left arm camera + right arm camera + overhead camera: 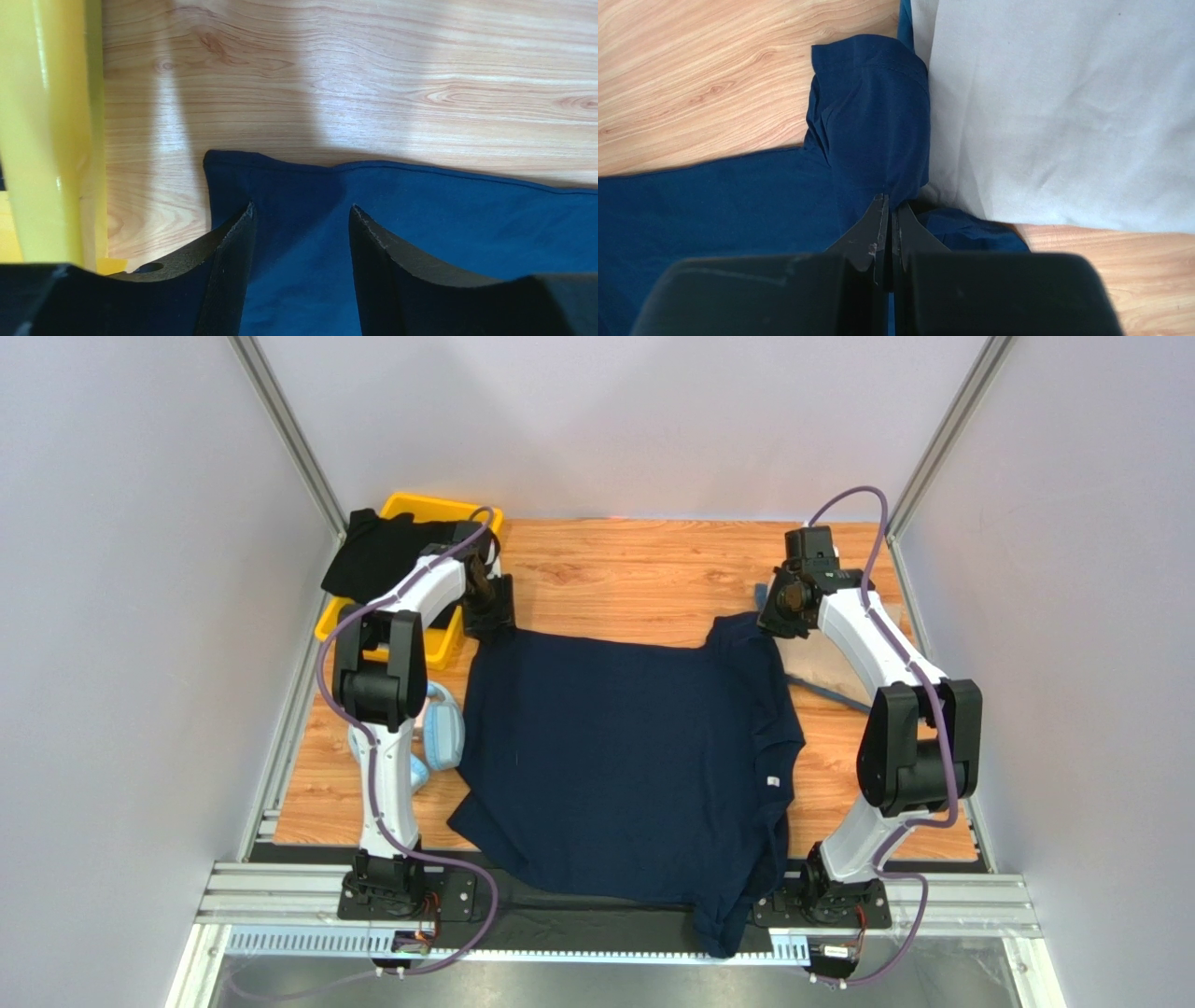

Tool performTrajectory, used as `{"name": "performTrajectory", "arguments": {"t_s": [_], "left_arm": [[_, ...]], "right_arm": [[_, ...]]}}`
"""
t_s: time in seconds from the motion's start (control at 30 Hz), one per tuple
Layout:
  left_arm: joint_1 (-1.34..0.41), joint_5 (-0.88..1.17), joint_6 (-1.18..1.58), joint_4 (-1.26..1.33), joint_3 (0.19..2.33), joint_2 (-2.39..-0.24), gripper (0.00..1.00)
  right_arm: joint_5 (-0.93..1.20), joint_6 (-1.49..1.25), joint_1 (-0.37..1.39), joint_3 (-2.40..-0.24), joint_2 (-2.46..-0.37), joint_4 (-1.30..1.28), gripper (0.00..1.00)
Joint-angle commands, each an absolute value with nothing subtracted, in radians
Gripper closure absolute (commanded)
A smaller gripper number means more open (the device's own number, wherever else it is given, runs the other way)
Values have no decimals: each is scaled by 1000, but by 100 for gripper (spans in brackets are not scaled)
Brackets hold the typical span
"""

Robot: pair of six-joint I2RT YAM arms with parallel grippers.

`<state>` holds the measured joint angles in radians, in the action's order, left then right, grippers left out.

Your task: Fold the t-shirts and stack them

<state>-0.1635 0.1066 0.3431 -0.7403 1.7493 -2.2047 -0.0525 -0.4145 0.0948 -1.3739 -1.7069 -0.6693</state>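
Just under the parted left jaws lies the navy t-shirt (pixel 456 224) corner; right jaws clamp its sleeve; yellow bin (pixel 42 126) flanks the left jaws.

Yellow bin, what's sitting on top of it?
A black t-shirt drapes over the yellow bin's left side. What lies inside is hidden by that shirt and the left arm.

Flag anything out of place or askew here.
The navy shirt lies skewed, with one end hanging off the table at the near edge. The headphones sit beside its left side, and a black shirt is draped over the bin.
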Motion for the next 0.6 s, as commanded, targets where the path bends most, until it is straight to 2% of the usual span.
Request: {"name": "performTrajectory", "arguments": {"t_s": [0.0, 0.3, 0.4, 0.47, 0.5, 0.53, 0.57], "left_arm": [[-172, 89, 314, -812, 1799, -2237, 41], [-187, 91, 325, -824, 1804, -2252, 42], [-195, 66, 321, -833, 1812, -2260, 48], [-198, 54, 318, -839, 1815, -2261, 59], [-201, 49, 318, -845, 1818, -2261, 68], [-202, 41, 319, -853, 1819, -2264, 81], [-204, 37, 319, -856, 1827, -2266, 85]], "right_arm": [[-78, -400, 92, -1370, -1634, -703, 100], [-40, -403, 83, -1310, -1522, -652, 100], [-55, -397, 84, -1315, -1509, -660, 100], [-61, -399, 83, -1315, -1508, -663, 100], [-57, -402, 83, -1316, -1508, -661, 100], [-45, -402, 81, -1318, -1506, -663, 100], [-35, -405, 80, -1319, -1508, -660, 100]]}}
